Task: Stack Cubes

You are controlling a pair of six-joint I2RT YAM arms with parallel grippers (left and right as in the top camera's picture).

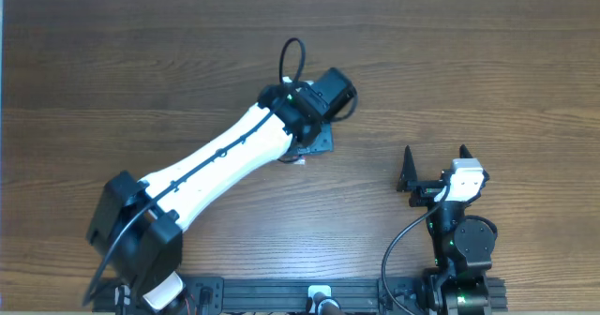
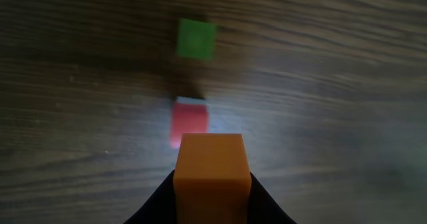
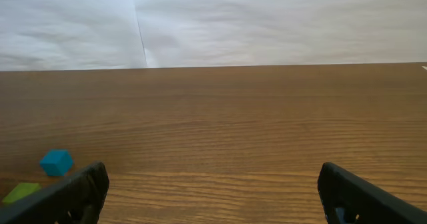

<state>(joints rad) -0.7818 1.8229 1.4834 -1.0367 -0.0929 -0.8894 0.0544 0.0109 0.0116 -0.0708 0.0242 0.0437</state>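
1. Cube first: my left tool point(image 2: 212, 209) is clamped on the orange cube point(image 2: 212, 164), with a dark finger point(image 2: 157, 214) on either side of it. The cube's top face and near face are both plain to my left wrist camera.
2. Just past the orange cube's far edge, the red cube point(image 2: 189, 123) lies on the bench point(image 2: 333, 84). The orange cube hides the red one's near edge, and I cannot tell whether the two touch.
3. Farther out along the same line the green cube point(image 2: 196, 39) sits flat on the bench, apart from the red cube with wood grain between them.
4. From above, my left arm point(image 1: 225, 156) slants from its base at the view's lower left up toward the middle, where the left tool hangs over the bench.
5. My right tool point(image 1: 436, 168) is spread wide and holds nothing. It sits near its own base at the lower right, well apart from the left tool.
6. Ahead of the right tool and off to one side, a blue cube point(image 3: 56, 162) rests on the bench, turned corner-on to my right wrist camera and near the green cube.
7. Beyond the bench's far edge stands a white wall point(image 3: 267, 24).
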